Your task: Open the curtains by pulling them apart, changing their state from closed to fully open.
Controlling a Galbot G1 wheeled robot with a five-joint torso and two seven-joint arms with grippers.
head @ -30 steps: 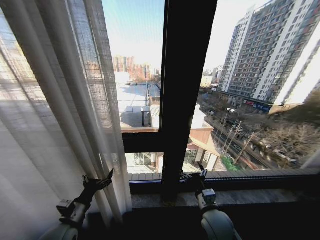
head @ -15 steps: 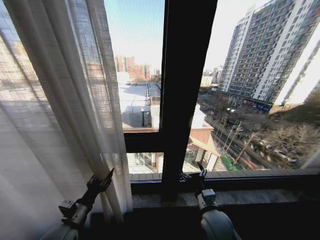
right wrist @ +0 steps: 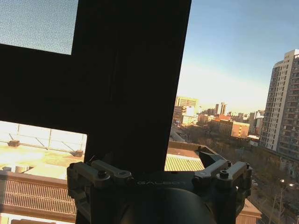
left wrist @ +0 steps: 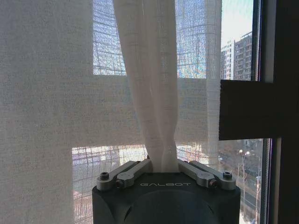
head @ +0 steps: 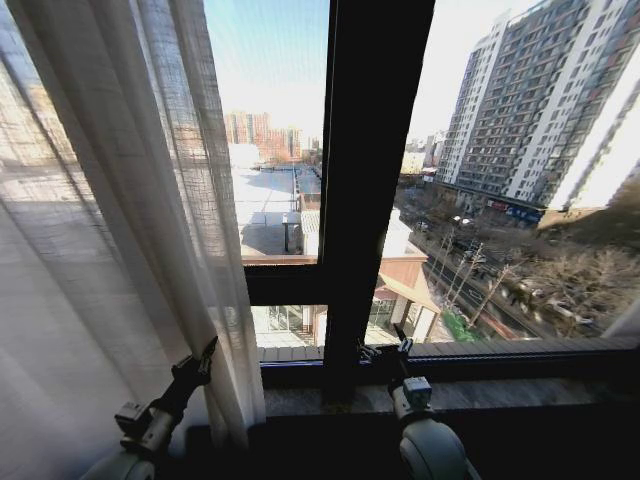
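The left curtain (head: 100,200), a sheer cream pleated panel, covers the left part of the window and ends near the dark vertical frame bar (head: 375,150). My left gripper (head: 203,357) is low at that panel's inner edge, shut on a fold of it. In the left wrist view the fold (left wrist: 159,116) runs down into the left gripper (left wrist: 162,164), pinched between the fingers. Farther right, in front of the frame bar just above the sill, my right gripper (head: 385,347) stands open and holds nothing. A pale strip (head: 630,320) at the far right edge may be the other panel.
A dark window sill (head: 500,395) runs across below the glass. The horizontal frame bar (head: 285,285) meets the vertical bar at mid height. Outside are a tall apartment block (head: 540,100) and low rooftops. In the right wrist view the frame bar (right wrist: 131,84) stands close ahead.
The left gripper's fingers, spread at the curtain's edge before, have closed on a fold of it. The right gripper has stayed where it was.
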